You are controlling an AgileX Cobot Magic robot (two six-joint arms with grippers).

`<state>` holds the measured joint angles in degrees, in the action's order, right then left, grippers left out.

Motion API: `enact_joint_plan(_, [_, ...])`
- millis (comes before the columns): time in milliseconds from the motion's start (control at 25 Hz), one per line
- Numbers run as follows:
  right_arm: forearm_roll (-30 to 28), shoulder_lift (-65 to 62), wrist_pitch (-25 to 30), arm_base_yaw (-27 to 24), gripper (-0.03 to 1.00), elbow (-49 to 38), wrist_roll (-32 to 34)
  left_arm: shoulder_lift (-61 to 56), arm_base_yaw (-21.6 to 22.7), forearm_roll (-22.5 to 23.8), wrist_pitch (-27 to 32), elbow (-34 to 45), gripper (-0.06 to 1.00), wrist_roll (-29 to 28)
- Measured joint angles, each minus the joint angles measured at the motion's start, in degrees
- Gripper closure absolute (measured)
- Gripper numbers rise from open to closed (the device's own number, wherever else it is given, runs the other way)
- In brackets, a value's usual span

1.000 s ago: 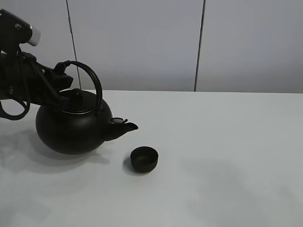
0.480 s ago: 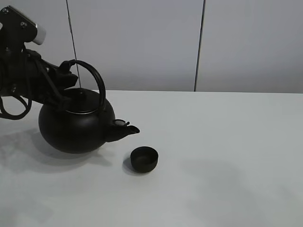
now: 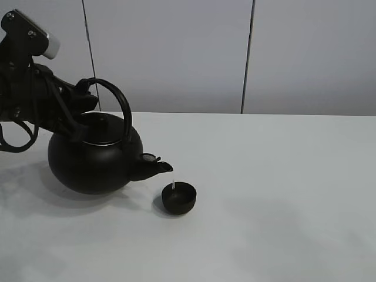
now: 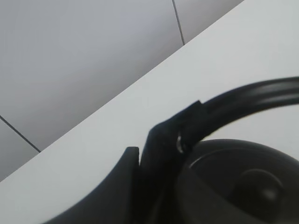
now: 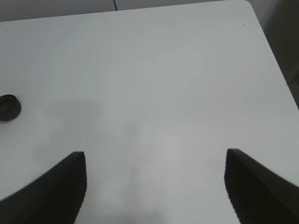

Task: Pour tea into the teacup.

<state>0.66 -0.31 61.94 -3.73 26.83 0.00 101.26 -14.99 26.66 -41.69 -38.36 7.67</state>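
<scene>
A big black kettle [image 3: 94, 161] hangs tilted from its bail handle [image 3: 120, 100], spout [image 3: 157, 168] down toward the right. My left gripper [image 3: 83, 98] is shut on the handle; in the left wrist view its dark fingers [image 4: 156, 154] clamp the handle [image 4: 252, 93] above the kettle lid [image 4: 243, 182]. A thin pale stream of tea [image 3: 173, 185] falls from the spout into the small black teacup [image 3: 178, 198] on the table. My right gripper [image 5: 154, 186] is open and empty over bare table, far from the teacup [image 5: 8, 107].
The white table [image 3: 282, 194] stretches wide to the right of the teacup. A grey panelled wall [image 3: 176, 53] stands behind. The table's far right edge [image 5: 273, 60] shows in the right wrist view.
The kettle has tipped further forward and its spout has dropped toward the teacup. A thin stream now runs from the spout into the cup. The teacup has not moved.
</scene>
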Motion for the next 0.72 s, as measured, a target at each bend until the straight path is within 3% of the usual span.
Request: enact_joint_plan(720, [0.00,0.00,0.00,0.00,0.41,0.00,0.00,2.13,0.00,0.00,0.98,-1.82,0.83,0.00])
